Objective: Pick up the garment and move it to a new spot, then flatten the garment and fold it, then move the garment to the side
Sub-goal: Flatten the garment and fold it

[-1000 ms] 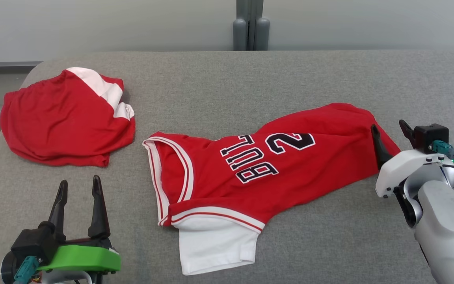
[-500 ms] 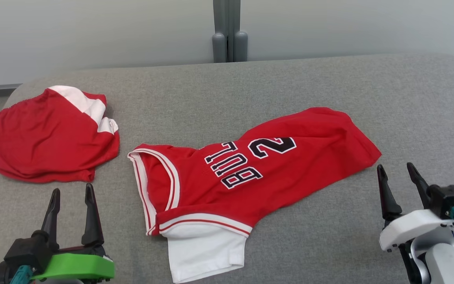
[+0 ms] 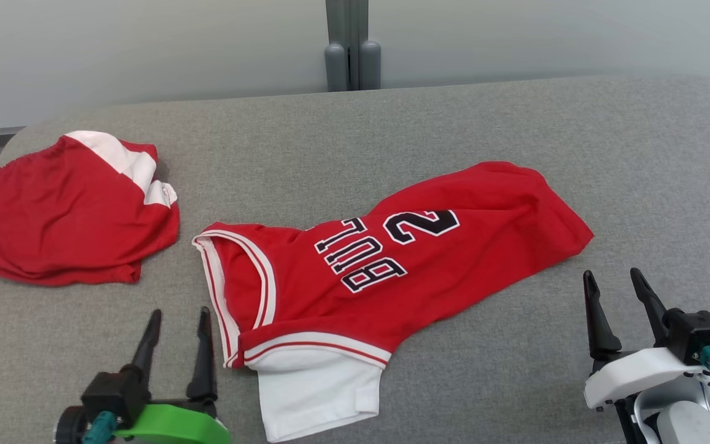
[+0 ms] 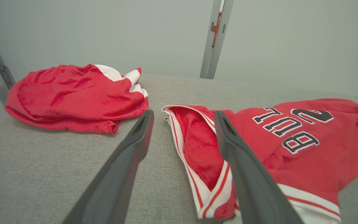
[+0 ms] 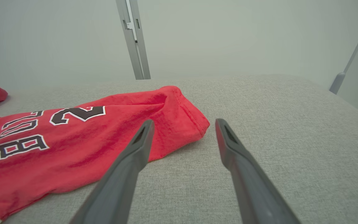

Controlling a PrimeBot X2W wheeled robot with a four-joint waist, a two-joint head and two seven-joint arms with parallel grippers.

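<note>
The garment, a red jersey (image 3: pixel 392 265) with black-and-white lettering and white trim, lies rumpled on the grey padded surface, collar end to the left and hem to the right. My left gripper (image 3: pixel 180 312) stands open just left of the collar end, and in the left wrist view that gripper (image 4: pixel 183 112) has the jersey's (image 4: pixel 291 149) trimmed edge between and behind its fingers. At the lower right, my right gripper (image 3: pixel 612 273) is open and empty, a little short of the hem. The right wrist view puts this gripper (image 5: pixel 184 121) in front of the jersey's (image 5: pixel 73 146) hem corner.
A second red and white garment (image 3: pixel 65 216) lies bunched at the far left, near the surface's edge. Grey posts (image 3: pixel 352 61) stand behind the padded surface (image 3: pixel 515 123), against a pale wall. Bare grey padding lies to the right of the jersey and beyond it.
The head camera has shifted. My right gripper has drawn back from the jersey's hem towards me, staying open. My left gripper has moved right, closer to the collar end.
</note>
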